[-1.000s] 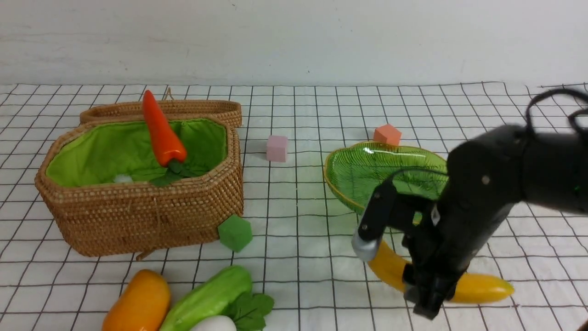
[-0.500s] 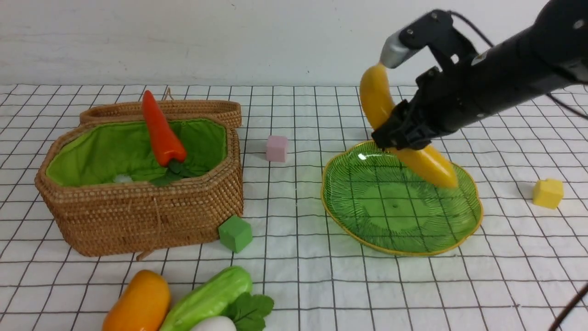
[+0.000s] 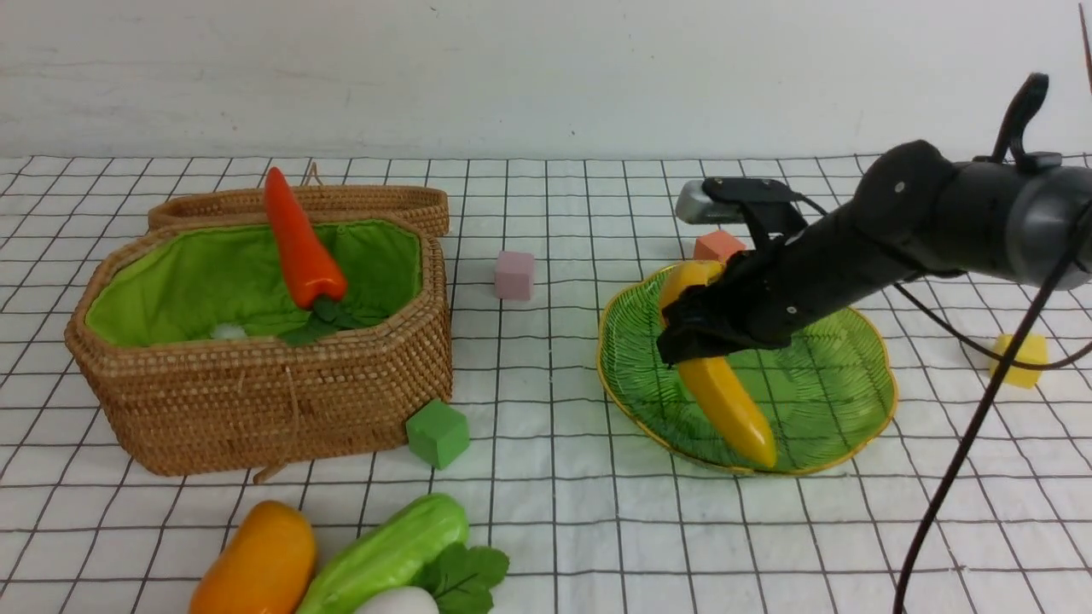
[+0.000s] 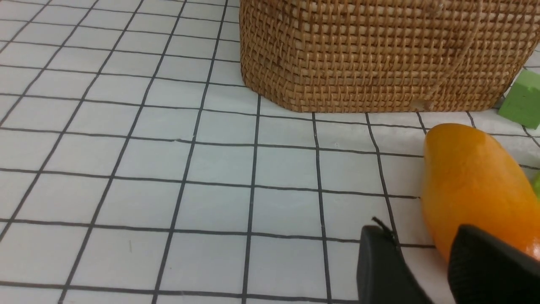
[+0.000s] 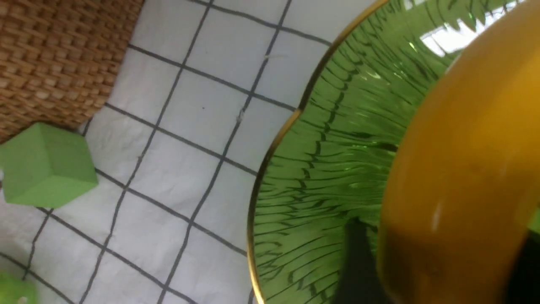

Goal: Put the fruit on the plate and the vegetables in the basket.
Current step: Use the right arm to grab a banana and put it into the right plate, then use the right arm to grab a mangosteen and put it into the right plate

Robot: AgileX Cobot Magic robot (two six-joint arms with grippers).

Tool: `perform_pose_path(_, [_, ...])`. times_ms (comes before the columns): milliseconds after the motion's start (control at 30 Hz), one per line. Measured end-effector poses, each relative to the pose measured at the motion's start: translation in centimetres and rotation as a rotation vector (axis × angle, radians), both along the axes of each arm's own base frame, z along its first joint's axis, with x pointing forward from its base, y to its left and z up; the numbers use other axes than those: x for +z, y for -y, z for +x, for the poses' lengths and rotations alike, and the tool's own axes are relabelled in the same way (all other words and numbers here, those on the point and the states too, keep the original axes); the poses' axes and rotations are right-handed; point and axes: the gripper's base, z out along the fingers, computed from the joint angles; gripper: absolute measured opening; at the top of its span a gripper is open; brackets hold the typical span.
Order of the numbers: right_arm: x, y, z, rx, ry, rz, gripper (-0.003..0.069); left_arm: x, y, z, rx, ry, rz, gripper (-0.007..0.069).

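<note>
Front view: a white cloth with a black grid (image 3: 554, 512) covers the table and runs back to a plain, off-white wall (image 3: 512, 68). Small foam cubes sit on it: a green cube (image 3: 437, 433) at the basket's near corner, a pink cube (image 3: 514, 275) between basket and plate, an orange cube (image 3: 719, 246) just behind the plate, and a yellow cube (image 3: 1019, 358) off to its right.

The long yellow toy banana (image 3: 725, 401) lies in the shallow translucent green glass plate (image 3: 836, 401) with the gold rim, its lower tip at the near rim. My right gripper (image 3: 695, 333) straddles the banana's upper half; I cannot tell whether it pinches the banana or sits loose around it.

The octagonal brown wicker basket (image 3: 256, 401), lined in bright green, stands on the left with its woven lid (image 3: 341, 203) behind it. The orange-red carrot (image 3: 299, 243) leans inside, tip up.

Near me, the orange-yellow oval mango (image 3: 256, 558), the light-green cucumber (image 3: 384, 554) and the white radish (image 3: 397, 601) lie together on the cloth. In the left wrist view my left gripper (image 4: 417, 236) hovers just beside the mango, fingers apart and empty.
</note>
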Motion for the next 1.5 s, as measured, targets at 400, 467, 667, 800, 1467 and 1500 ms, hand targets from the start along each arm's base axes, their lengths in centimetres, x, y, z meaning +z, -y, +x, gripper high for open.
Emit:
perform_pose_path(400, [14.8,4.1,-10.3,0.052,-0.002,-0.011,0.0654,0.0,0.0,0.0,0.000,-0.001,0.000,0.0239])
perform_pose_path(467, [16.2,4.8,-13.9,0.046,-0.026,-0.009,0.0614,0.0,0.0,0.0,0.000,-0.001,0.000,0.0239])
perform_pose_path(667, [11.6,6.1,-19.9,0.019,-0.194,-0.020,0.0560,0.0,0.0,0.0,0.000,-0.001,0.000,0.0239])
perform_pose_path(800, [7.2,6.7,-22.2,-0.012,-0.296,-0.039,0.0564,0.0,0.0,0.0,0.000,-0.001,0.000,0.0239])
perform_pose_path(1467, [-4.3,5.6,-20.7,-0.159,-0.428,-0.105,0.0607,0.0,0.0,0.0,0.000,-0.001,0.000,0.0239])
perform_pose_path(1500, [-4.4,5.6,-20.6,-0.161,-0.432,-0.106,0.0602,0.0,0.0,0.0,0.000,-0.001,0.000,0.0239])
